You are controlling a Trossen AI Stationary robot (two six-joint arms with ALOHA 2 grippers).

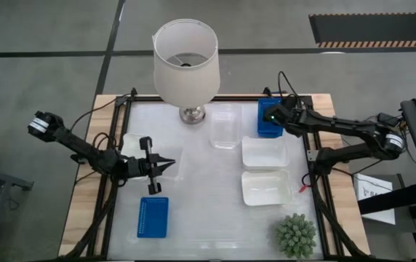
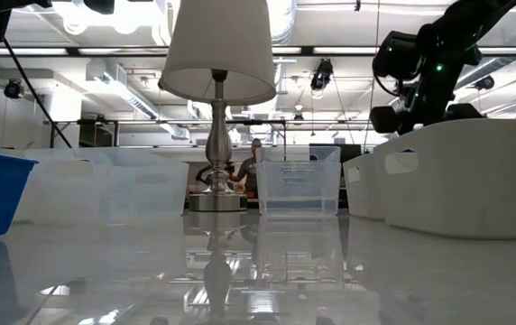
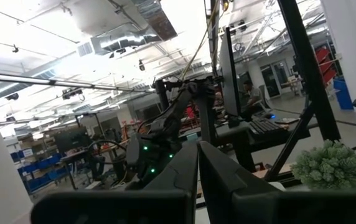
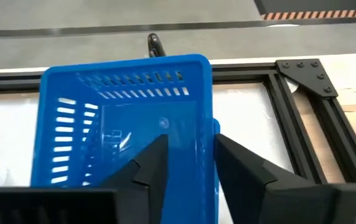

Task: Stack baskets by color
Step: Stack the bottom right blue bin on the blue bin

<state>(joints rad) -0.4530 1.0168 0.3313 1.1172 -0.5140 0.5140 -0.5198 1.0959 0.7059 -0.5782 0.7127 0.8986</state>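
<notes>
A blue basket sits at the table's far right. My right gripper hovers over it, open, one finger inside the basket and one outside its side wall. A second blue basket lies near the front left. Two white baskets rest one behind the other at the right. A clear basket stands by the lamp, and another clear one lies under my left gripper, which is shut, clear of the table and points toward the right. My right gripper comes slanting down from the table's right, and its open fingers straddle the blue basket's side wall. The basket rests flat on the table. Whether either finger touches the wall, I cannot tell.
A lamp with a white shade stands at the far middle on a metal foot. A spiky green plant is at the near right corner. Black frame rails run along the table's sides.
</notes>
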